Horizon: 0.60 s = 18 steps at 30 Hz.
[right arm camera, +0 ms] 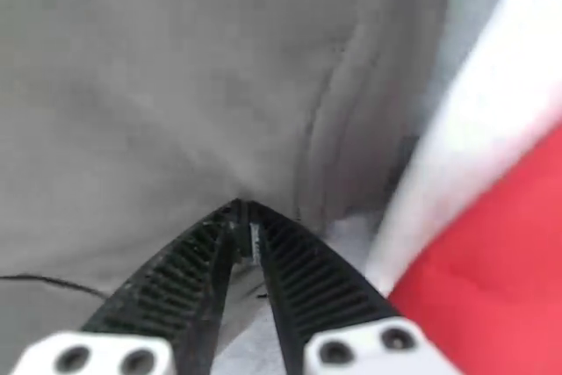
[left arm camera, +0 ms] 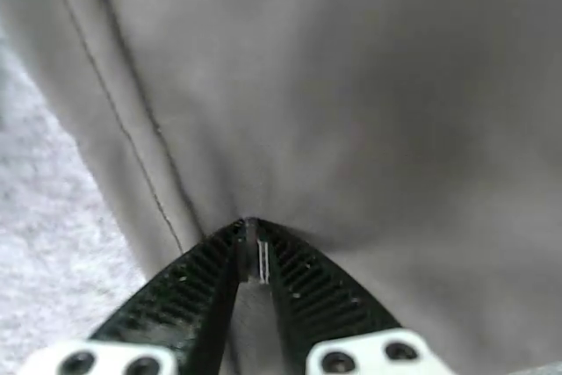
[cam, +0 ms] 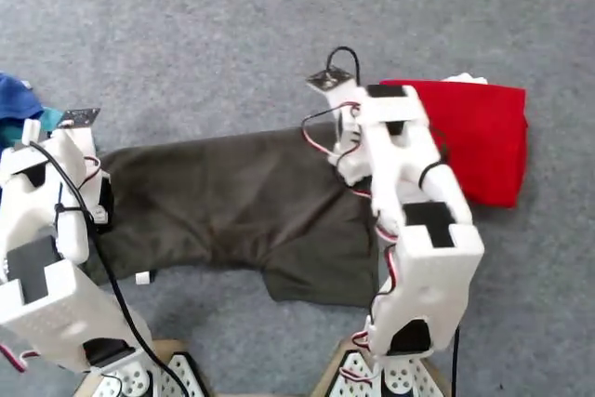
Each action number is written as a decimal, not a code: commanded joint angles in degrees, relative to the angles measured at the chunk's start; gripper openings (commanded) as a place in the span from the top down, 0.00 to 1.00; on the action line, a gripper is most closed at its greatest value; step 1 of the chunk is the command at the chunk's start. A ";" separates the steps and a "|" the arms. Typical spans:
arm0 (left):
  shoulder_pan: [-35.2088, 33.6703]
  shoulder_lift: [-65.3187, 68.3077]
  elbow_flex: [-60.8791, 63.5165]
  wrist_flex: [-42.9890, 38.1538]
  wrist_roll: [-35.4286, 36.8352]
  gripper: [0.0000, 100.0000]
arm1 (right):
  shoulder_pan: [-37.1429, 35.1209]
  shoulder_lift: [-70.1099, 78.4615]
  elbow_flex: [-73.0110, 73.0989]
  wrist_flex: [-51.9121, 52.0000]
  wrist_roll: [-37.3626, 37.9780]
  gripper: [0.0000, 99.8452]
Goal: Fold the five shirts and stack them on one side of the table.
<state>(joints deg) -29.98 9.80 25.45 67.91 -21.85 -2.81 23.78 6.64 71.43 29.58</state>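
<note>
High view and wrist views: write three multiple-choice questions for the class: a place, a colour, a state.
1. Where does the red folded shirt lie?
A. beside the right arm
B. on top of the dark shirt
C. in the left hand
2. What colour is the table?
A. green
B. grey
C. white
3. The left hand is:
A. wide open
B. shut on nothing
C. shut on the dark shirt
A: it lies beside the right arm. B: grey cloth surrounds the shirts. C: its fingers pinch the fabric.
</note>
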 commanded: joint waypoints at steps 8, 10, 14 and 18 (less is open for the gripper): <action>-0.40 0.79 -2.51 -0.97 -0.70 0.97 | -0.44 -2.86 -4.26 6.68 1.76 0.99; -0.75 0.70 -3.30 -0.88 -0.70 0.97 | -1.85 -5.32 -6.20 10.11 1.76 0.99; -1.01 -3.78 -2.51 -0.88 -0.88 0.97 | -2.81 -10.59 -9.10 15.38 3.43 0.99; 1.89 -14.59 2.42 -1.41 -0.79 0.97 | -4.40 -16.31 -9.54 22.07 8.70 0.98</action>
<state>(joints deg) -30.15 3.65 25.80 67.21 -22.37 -5.54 13.41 -0.22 89.36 35.30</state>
